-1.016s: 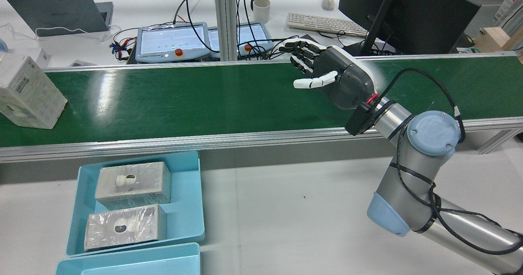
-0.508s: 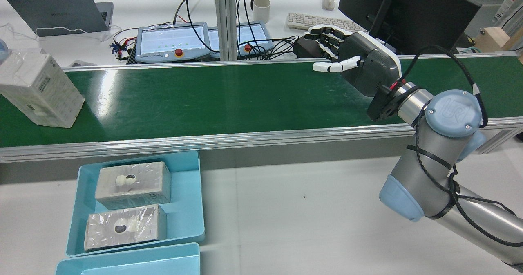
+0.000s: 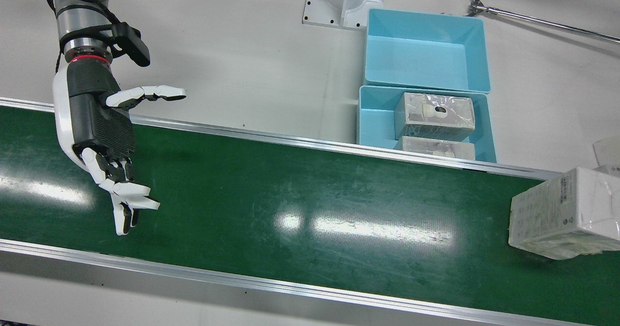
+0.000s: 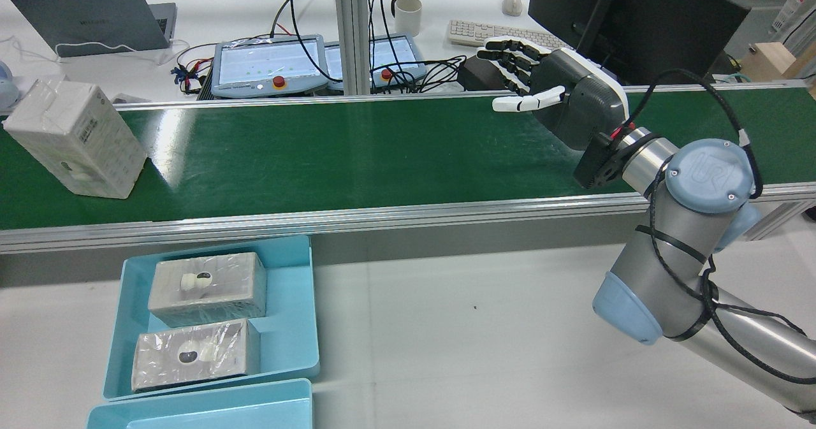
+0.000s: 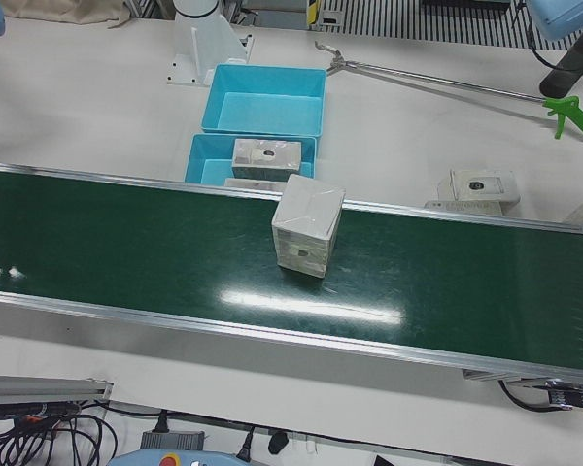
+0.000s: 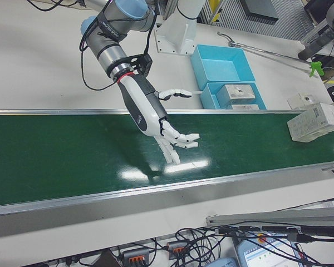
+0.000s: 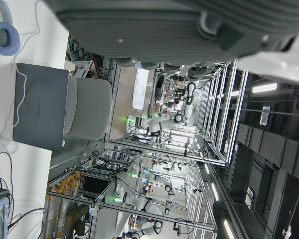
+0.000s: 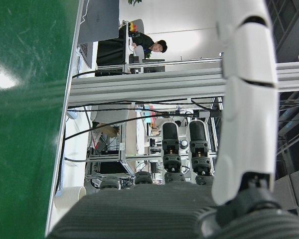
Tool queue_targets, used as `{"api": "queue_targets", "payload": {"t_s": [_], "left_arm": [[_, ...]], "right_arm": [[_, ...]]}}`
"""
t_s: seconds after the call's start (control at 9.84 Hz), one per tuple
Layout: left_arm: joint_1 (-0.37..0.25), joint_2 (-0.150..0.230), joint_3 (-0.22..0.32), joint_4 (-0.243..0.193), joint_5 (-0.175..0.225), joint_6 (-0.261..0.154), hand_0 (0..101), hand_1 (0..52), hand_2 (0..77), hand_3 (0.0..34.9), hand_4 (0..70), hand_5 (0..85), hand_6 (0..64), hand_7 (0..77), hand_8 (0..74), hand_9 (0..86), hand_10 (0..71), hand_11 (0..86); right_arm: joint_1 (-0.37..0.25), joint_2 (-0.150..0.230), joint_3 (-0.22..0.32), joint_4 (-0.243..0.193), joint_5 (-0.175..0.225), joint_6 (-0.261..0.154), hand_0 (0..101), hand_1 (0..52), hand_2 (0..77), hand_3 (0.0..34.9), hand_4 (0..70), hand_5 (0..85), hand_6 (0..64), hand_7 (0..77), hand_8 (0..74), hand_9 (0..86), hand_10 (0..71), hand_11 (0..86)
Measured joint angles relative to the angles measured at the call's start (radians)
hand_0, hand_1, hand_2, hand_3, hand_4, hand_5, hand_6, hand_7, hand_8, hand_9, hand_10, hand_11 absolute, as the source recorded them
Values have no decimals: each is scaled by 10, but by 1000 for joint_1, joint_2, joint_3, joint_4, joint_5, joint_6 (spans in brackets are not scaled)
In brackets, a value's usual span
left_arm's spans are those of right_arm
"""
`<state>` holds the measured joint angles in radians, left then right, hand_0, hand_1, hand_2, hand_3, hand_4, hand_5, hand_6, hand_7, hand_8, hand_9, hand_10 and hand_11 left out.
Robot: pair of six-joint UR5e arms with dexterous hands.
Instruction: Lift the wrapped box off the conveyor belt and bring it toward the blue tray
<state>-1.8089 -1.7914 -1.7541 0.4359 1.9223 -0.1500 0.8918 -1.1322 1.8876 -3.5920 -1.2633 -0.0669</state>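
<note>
The wrapped white box (image 4: 76, 139) stands on the green conveyor belt (image 4: 382, 155) at its left end in the rear view; it also shows in the front view (image 3: 564, 212), the left-front view (image 5: 308, 225) and the right-front view (image 6: 314, 122). My right hand (image 4: 561, 97) is open and empty above the belt's far right part, far from the box, fingers spread (image 3: 99, 127) (image 6: 150, 114). The blue tray (image 4: 299, 314) lies in front of the belt and holds two wrapped boxes. My left hand (image 7: 164, 25) shows only as a dark palm edge in its own view.
A second, empty blue tray (image 3: 426, 50) sits next to the first. A grabber tool (image 3: 533, 21) lies on the table. Beyond the belt are teach pendants (image 4: 268, 62), a laptop (image 4: 89, 18), a mug (image 4: 407, 14) and a monitor (image 4: 631, 21).
The wrapped box has travelled to the right along the belt. My right hand has moved right and toward the belt's far edge, then almost stopped, staying open.
</note>
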Motion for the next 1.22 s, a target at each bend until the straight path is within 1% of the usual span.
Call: {"api": "queue_targets", "payload": {"t_s": [0.1,0.2,0.3,0.41,0.51,0.61,0.71,0.81,1.02,1.12,1.22], "left_arm": [[0,0,0,0,0,0,0,0,5,0,0,11,0,5,5,0,0,0],[0,0,0,0,0,0,0,0,5,0,0,11,0,5,5,0,0,0],[0,0,0,0,0,0,0,0,5,0,0,11,0,5,5,0,5,0],[0,0,0,0,0,0,0,0,11,0,0,11,0,5,5,0,5,0],[0,0,0,0,0,0,0,0,11,0,0,11,0,5,5,0,5,0],[0,0,0,0,0,0,0,0,11,0,0,11,0,5,5,0,5,0],[0,0,0,0,0,0,0,0,11,0,0,11,0,5,5,0,5,0],[0,0,0,0,0,0,0,0,11,0,0,11,0,5,5,0,5,0],[0,0,0,0,0,0,0,0,5,0,0,11,0,5,5,0,5,0],[0,0,0,0,0,0,0,0,11,0,0,11,0,5,5,0,5,0],[0,0,0,0,0,0,0,0,5,0,0,11,0,5,5,0,5,0]], "right_arm": [[-1,0,-3,3,1,-8,489,136,142,91,109,289,55,229,0,33,0,16],[-2,0,-5,9,2,-20,489,136,142,91,109,289,55,229,0,33,0,16],[-3,-1,-7,19,2,-32,465,109,131,108,104,267,22,207,0,33,0,16],[-3,-3,-11,35,3,-47,465,109,131,108,104,267,22,207,0,33,0,16],[-4,-5,-23,67,3,-61,463,109,131,100,93,267,38,202,0,33,0,16],[-5,-8,-38,98,4,-69,463,109,131,100,93,267,38,202,0,33,0,16],[-6,-11,-47,118,4,-72,458,104,120,75,49,235,5,164,0,27,0,16],[-7,-12,-53,129,5,-74,457,115,114,79,93,251,38,185,0,22,0,16],[-11,-12,-56,136,5,-75,457,115,131,81,93,251,38,185,0,22,0,16],[-11,-12,-56,137,5,-76,463,142,142,79,93,251,38,185,0,22,0,16],[-12,-12,-56,137,5,-76,463,142,142,79,93,251,38,185,0,22,0,16]]}}
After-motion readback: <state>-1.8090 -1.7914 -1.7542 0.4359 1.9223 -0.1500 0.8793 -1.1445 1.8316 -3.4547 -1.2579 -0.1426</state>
